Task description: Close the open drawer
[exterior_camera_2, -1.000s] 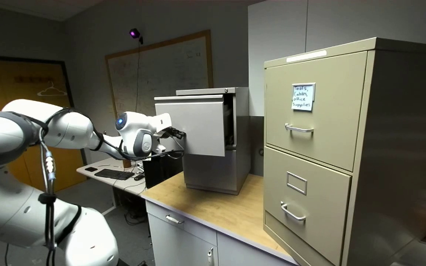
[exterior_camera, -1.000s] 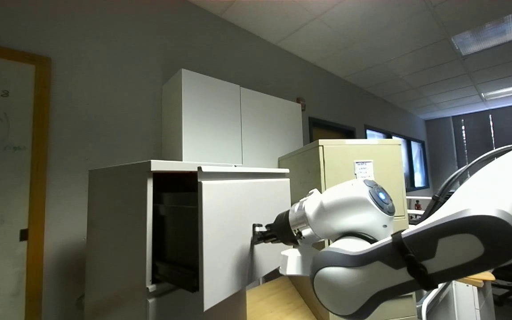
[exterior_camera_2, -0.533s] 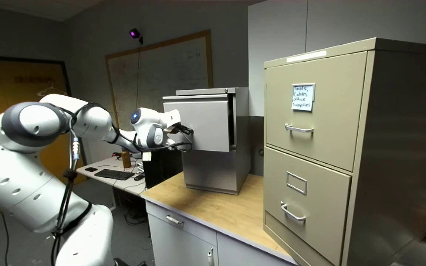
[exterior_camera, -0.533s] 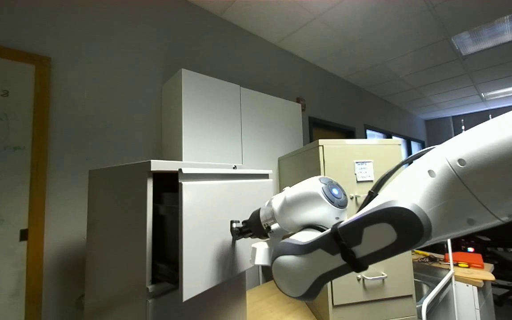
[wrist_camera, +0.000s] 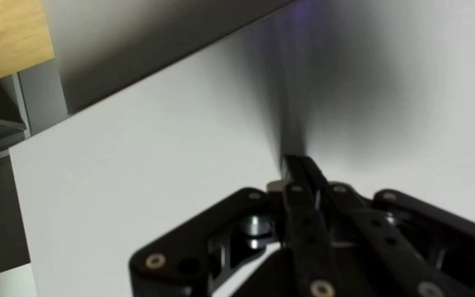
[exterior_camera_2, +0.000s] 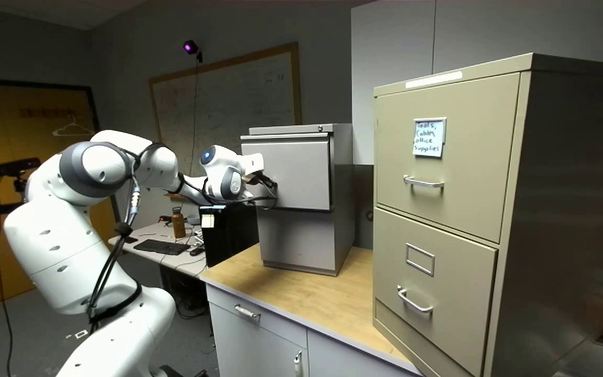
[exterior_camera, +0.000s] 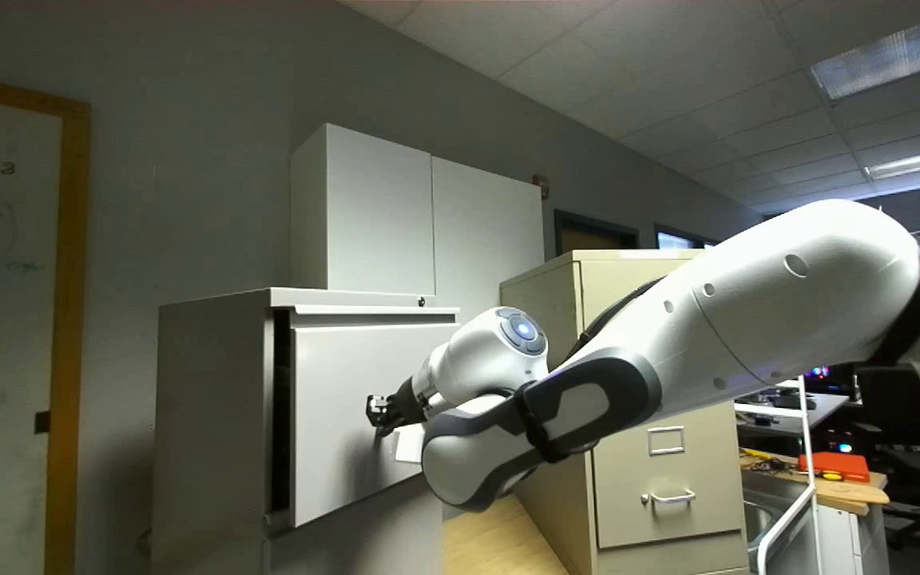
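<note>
End effector [wrist_camera: 299,160], tips pressed together, apparently touching drawer [exterior_camera: 344,379] straight ahead, not yet flush. Push squarely inward, steadily, easing off near seating.

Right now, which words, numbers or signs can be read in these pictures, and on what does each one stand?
"Tools, Cables, office supplies": handwritten label on the beige filing cabinet.
"38": whiteboard, faint but legible.
Too faint or blurred to read surely: the whiteboard's other writing.
Too small: any lettering on the keyboard.
No text to make out: white drawer front, white strip above the label.
</note>
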